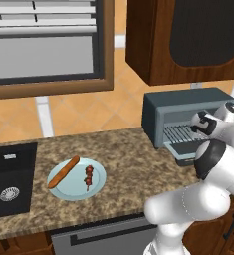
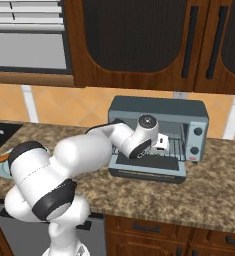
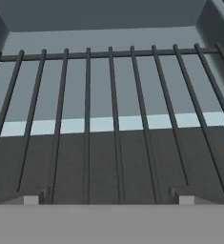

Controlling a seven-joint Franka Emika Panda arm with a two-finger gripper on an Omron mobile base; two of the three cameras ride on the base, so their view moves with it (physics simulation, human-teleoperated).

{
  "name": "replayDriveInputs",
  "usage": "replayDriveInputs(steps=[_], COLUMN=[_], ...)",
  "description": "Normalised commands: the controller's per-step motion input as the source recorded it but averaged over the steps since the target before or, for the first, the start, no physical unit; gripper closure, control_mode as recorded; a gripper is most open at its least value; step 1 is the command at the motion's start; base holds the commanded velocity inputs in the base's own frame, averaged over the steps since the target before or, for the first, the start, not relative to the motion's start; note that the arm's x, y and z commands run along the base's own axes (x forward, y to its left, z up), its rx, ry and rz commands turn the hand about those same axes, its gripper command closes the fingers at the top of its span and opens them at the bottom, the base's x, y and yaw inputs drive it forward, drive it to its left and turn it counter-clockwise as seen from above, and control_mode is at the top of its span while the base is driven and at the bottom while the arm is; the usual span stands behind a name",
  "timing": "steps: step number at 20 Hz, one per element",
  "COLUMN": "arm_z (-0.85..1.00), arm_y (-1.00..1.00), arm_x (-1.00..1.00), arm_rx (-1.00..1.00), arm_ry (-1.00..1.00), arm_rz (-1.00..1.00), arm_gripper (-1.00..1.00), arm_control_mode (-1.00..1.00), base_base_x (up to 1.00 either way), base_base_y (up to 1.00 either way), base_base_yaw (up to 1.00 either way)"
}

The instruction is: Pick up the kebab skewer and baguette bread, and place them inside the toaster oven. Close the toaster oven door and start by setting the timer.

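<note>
Kebab skewer [image 1: 88, 177] lies on a pale blue plate [image 1: 98, 188] w/ the baguette bread [image 1: 63, 172] just beside it on the plate's sink-side half; the two are apart, not touching. Plate sits on the speckled granite worktop [image 1: 133, 164] near its front edge, just beside the black sink [image 1: 11, 174] at the worktop's left end. Toaster oven [image 1: 161, 107] stands at the back of the worktop, toward its right end, below the dark wood wall cabinets [image 2: 139, 45]. Toaster oven door [image 2: 146, 172] is dropped open, lying flat out toward the front edge; two knobs [image 2: 196, 141] show on the oven's right side. White arm reaches across from the front, w/ gripper [image 3: 111, 199] at the oven mouth, above the open door. Hand view: fingertips [image 3: 31, 198] set wide apart, nothing between them, pointed at the wire rack [image 3: 111, 119], whose dark bars run over the grey-blue oven floor to the back wall. Rack bare. Skewer and bread are well apart from the oven, w/ open worktop between.
</note>
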Motion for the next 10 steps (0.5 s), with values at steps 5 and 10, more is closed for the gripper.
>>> replayDriveInputs(steps=[5,10], arm_z=[-0.89,-0.44], arm_y=[-0.04,0.00], arm_x=[-0.69,-0.60], arm_rx=[0.00,0.00], arm_ry=[0.16,0.05], arm_rz=[0.02,0.01], arm_gripper=[-1.00,-1.00], arm_control_mode=[-1.00,-1.00], base_base_x=[0.00,0.00], base_base_y=[0.00,0.00], base_base_yaw=[0.00,0.00])
